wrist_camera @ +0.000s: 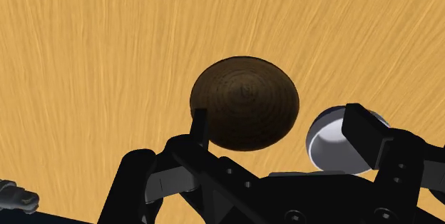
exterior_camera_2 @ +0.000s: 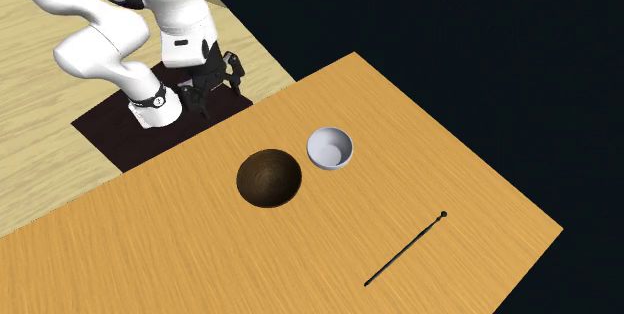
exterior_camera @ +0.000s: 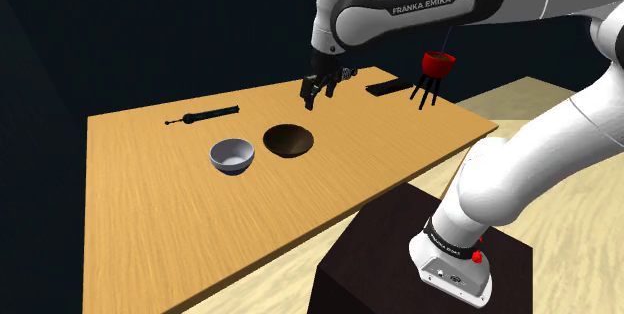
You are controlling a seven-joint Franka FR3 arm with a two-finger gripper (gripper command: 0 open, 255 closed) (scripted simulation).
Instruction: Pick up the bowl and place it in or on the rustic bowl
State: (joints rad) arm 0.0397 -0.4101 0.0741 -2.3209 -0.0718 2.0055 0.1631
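A small pale grey bowl (exterior_camera: 231,155) (exterior_camera_2: 329,148) sits upright on the wooden table (exterior_camera: 150,202), right beside a dark brown rustic bowl (exterior_camera: 288,140) (exterior_camera_2: 268,177). My black gripper (exterior_camera: 313,92) (exterior_camera_2: 203,90) hangs in the air above the table, behind the brown bowl and apart from both bowls. In the wrist view the gripper (wrist_camera: 282,119) is open with nothing between its fingers; the brown bowl (wrist_camera: 244,101) lies below and ahead of it, and the grey bowl (wrist_camera: 331,140) is partly hidden behind one finger (wrist_camera: 365,126).
A thin black rod-like tool (exterior_camera: 200,115) (exterior_camera_2: 405,252) lies on the table beyond the grey bowl. Near the table's far right in the shoulder view stand a red cup on black legs (exterior_camera: 437,62) and a flat black item (exterior_camera: 388,88). The dark stand (exterior_camera: 400,252) adjoins the table.
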